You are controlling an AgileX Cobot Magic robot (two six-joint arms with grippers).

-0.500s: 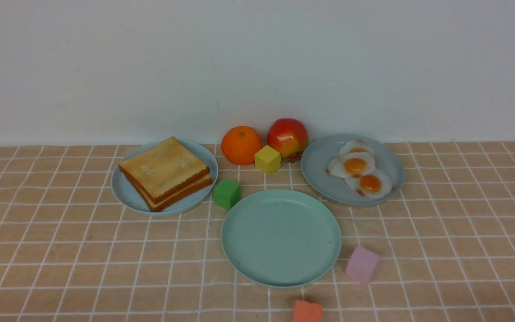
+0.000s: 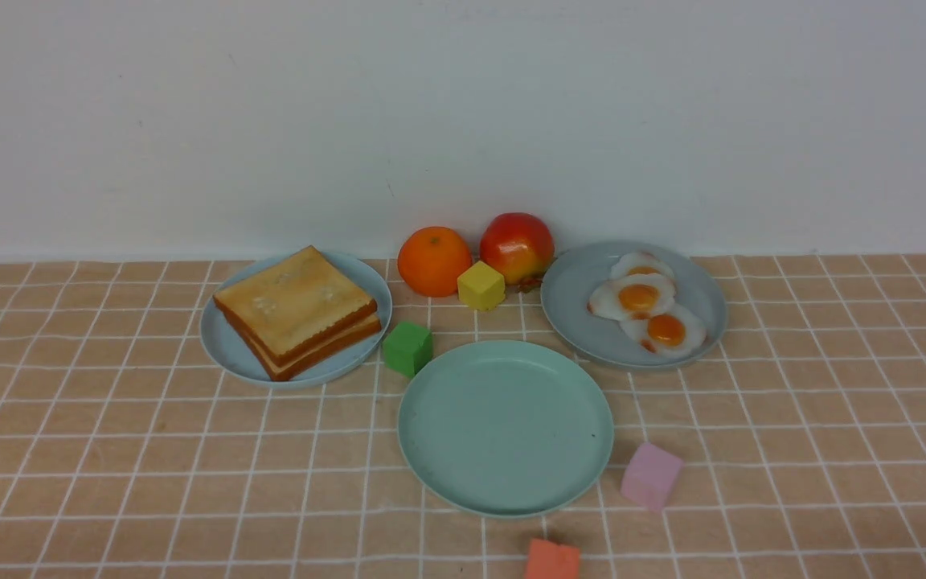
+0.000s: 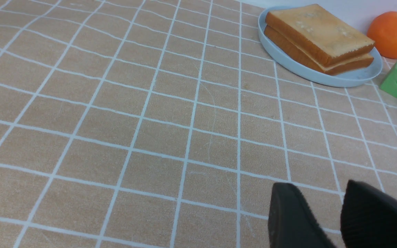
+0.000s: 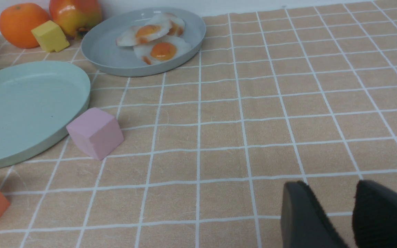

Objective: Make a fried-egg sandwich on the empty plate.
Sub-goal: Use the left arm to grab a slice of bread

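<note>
As the front camera looks across the table, the empty plate lies in the middle, with toast slices stacked on the light-blue plate at its left rear and three fried eggs on the grey-blue plate at its right rear. From the left wrist, the left end effector stands partly open, gripping nothing. From the right wrist, the right end effector is likewise parted and empty, well apart from the eggs.

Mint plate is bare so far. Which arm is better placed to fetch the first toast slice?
Left, probably. The toast stack lies on the light-blue plate on the robot's left, ahead of the open, unloaded left tool. The right wrist view faces the fried eggs instead.
</note>
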